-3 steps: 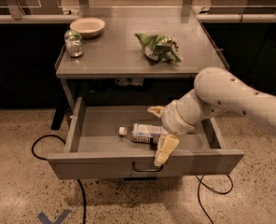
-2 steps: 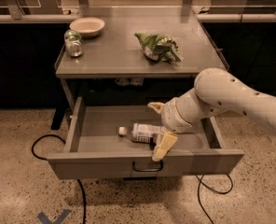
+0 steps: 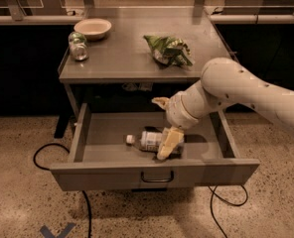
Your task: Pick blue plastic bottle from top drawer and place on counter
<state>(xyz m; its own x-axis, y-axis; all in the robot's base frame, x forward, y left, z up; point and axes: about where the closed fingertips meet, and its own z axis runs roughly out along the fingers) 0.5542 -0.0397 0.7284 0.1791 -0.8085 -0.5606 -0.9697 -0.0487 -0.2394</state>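
The blue plastic bottle (image 3: 148, 139) lies on its side in the open top drawer (image 3: 102, 175), white cap pointing left. My gripper (image 3: 165, 124) reaches into the drawer from the right and is open. Its near finger (image 3: 169, 142) covers the bottle's right end, and its far finger (image 3: 160, 102) is up near the back of the drawer. The bottle is not gripped. The counter (image 3: 122, 58) is the grey tabletop right above the drawer.
On the counter stand a white bowl (image 3: 93, 28) and a green and silver can at the left, and a green crumpled bag (image 3: 169, 49) at the right. Black cables (image 3: 47, 150) lie on the floor beside the drawer.
My gripper has shifted a little left and deeper into the drawer, with its near finger now over the bottle's right end. The bottle has not moved.
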